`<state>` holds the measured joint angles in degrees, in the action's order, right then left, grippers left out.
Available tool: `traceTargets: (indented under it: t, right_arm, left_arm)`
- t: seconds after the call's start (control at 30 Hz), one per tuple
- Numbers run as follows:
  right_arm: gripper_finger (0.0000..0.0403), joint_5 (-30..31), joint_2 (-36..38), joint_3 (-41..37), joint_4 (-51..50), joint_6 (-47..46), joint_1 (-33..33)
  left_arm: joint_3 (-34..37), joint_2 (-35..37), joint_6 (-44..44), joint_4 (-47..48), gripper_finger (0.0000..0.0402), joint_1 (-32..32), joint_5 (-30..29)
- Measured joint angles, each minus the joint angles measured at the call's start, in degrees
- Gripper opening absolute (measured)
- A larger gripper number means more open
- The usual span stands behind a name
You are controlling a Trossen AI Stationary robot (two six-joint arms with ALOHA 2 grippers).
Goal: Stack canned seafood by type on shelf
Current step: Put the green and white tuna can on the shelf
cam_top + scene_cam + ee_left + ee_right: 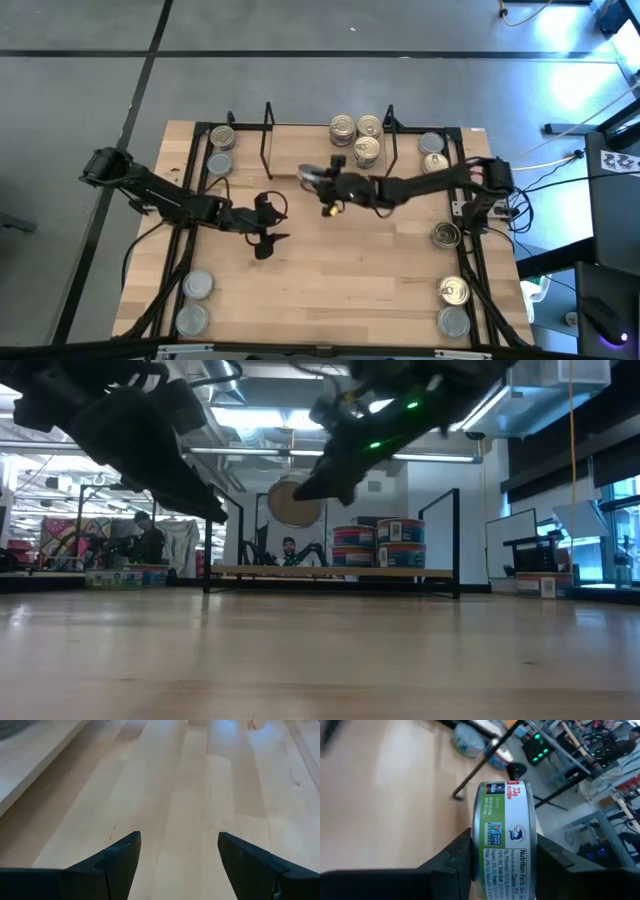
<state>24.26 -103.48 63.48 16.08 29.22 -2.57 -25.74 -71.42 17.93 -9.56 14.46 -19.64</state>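
A robotics lab or workshop: a wooden table (330,260) on grey concrete floor (300,80), strip lights (270,418) and exposed ducts overhead, cluttered benches (120,575), cables (560,160), and a person (150,540) beyond the table.

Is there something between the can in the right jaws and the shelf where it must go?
Nothing visible blocks it. The right gripper holds a can on its side above the bare board of the shelf, left of the stacked cans. The left gripper waits open over the table.

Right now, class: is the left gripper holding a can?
No. The left gripper is open, with only bare tabletop between its fingers.
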Motion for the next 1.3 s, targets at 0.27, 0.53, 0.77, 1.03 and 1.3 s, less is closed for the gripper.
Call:
traceTargets:
  t: [0.27, 0.53, 0.77, 1.03, 1.3]
  right_arm:
    - [0.0144, -5.84, -8.98, 8.2, -1.06, 1.21, -7.4]
    - [0.0143, -6.49, -13.03, 10.47, -2.99, 1.55, -11.76]
    - [0.0202, -7.42, -12.94, 10.55, -4.25, 1.22, -12.94]
    - [0.0301, -10.34, -12.94, 10.54, -4.79, 1.07, -12.07]
    - [0.0314, -2.48, -9.21, 10.45, -17.04, -0.7, -7.37]
  left_arm:
    - [-0.04, 0.0, 0.11, 0.15, 0.0264, 0.07, -0.04]
    - [-0.09, 0.02, -1.07, -0.03, 0.0264, -0.88, -0.16]
    - [-0.11, 0.02, -1.44, -0.51, 0.0264, -3.15, -0.16]
    - [-0.11, 0.02, -1.07, -0.68, 0.0264, -5.67, -0.15]
    - [-2.04, -0.56, -0.76, -4.22, 0.0264, -11.38, -0.15]
